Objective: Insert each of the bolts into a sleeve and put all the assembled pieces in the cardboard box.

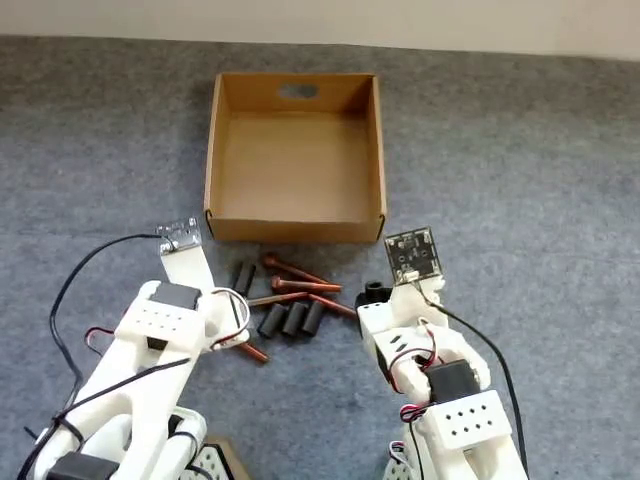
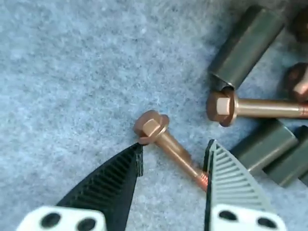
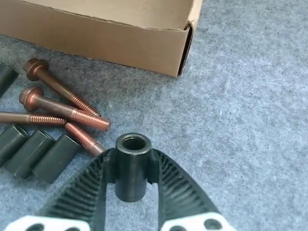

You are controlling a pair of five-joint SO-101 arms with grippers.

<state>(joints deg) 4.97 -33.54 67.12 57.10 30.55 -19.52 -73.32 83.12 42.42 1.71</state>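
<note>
Right wrist view: right gripper point(image 3: 131, 155) clamps sleeve point(image 3: 131, 171) | Left wrist view: left gripper point(image 2: 174, 147) astride bolt point(image 2: 159, 133)

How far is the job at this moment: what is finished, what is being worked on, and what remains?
Done: nothing yet; the cardboard box is empty. In hand: the right gripper is shut on an upright sleeve, and the left gripper is open on either side of a bolt lying on the carpet. Left: the other bolts and sleeves lie loose before the box, none joined.

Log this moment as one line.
left gripper: open, straddling bolt | right gripper: shut on sleeve | other bolts, loose sleeves: beside box
</note>
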